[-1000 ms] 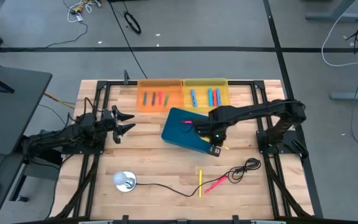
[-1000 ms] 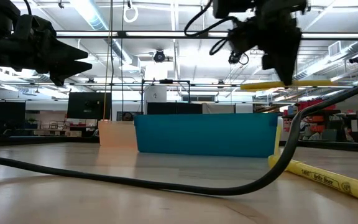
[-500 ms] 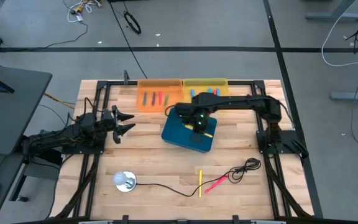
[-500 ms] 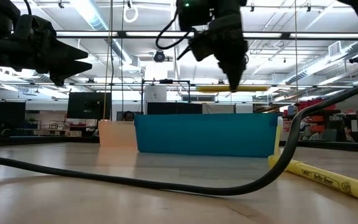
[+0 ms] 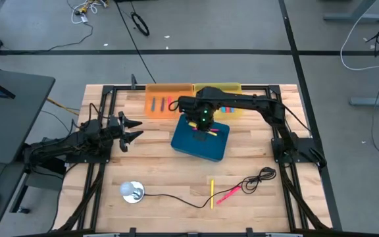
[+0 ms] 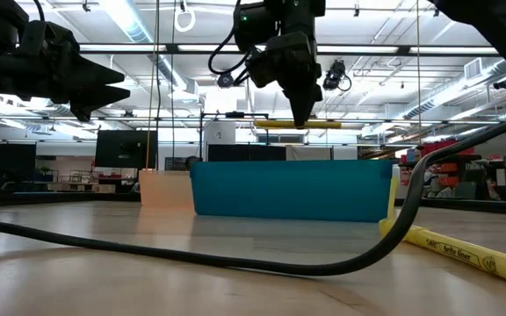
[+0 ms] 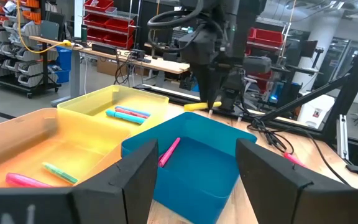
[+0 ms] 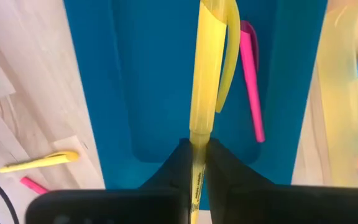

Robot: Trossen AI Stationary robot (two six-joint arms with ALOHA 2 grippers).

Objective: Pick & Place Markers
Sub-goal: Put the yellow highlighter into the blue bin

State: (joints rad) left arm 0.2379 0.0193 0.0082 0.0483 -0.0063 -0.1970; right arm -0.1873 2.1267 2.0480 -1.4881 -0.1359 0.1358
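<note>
1. The right gripper (image 5: 204, 122) hangs above the teal plastic bin (image 5: 220, 146) near the middle of the wooden tabletop (image 5: 156, 181), its fingers clamped on a yellow plastic marker (image 8: 206, 81). The marker lies level and crosswise in the jaws, so it should drop flat.

2. From the right wrist view the held marker sits over the bin's open floor, where a pink marker (image 8: 251, 79) already lies. In my judgement this is the point just before release.

3. Toward the far edge of the tabletop, an orange translucent tray (image 5: 155, 110) holds several markers, and beside it a yellow translucent tray (image 5: 210, 87) holds blue ones. The sorting doesn't seem to go by colour.

4. Near the front edge, a second yellow marker (image 5: 212, 193) and a pink-red marker (image 5: 226, 195) lie touching a thin black cable (image 5: 255, 180), not yet collected.

5. The left gripper (image 5: 134, 129) waits at the left edge, jaws apart and empty, clear of the right arm's reach.
</note>
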